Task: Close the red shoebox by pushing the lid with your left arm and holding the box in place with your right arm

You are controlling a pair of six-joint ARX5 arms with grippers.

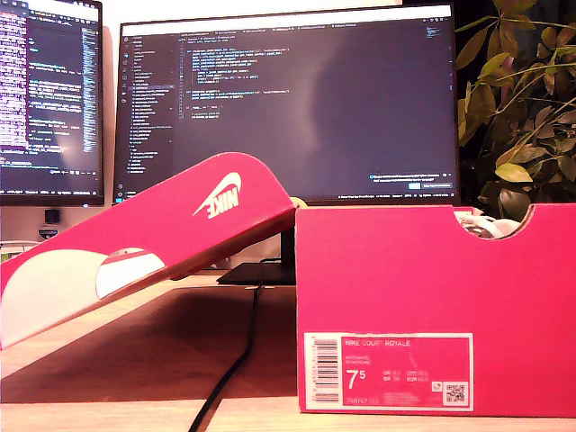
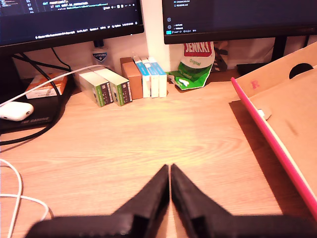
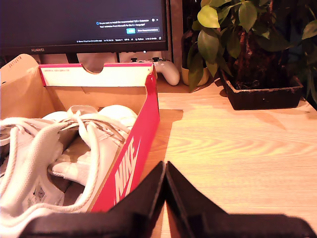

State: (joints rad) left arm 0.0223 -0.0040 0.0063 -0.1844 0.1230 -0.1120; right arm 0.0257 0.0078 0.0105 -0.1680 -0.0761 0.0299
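Closest to us, our second gripper [image 3: 165, 168] fingers together beside the red shoebox [image 3: 131, 153]; our first gripper [image 2: 170, 173] fingers together near the raised lid [image 2: 277, 129].

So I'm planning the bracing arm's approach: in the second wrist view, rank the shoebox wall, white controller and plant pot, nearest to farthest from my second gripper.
1. Shoebox wall, right beside my second gripper.
2. Plant pot, farther back on the desk, beyond the box.
3. White controller, at the monitor's foot.
Pot and controller are close to call.
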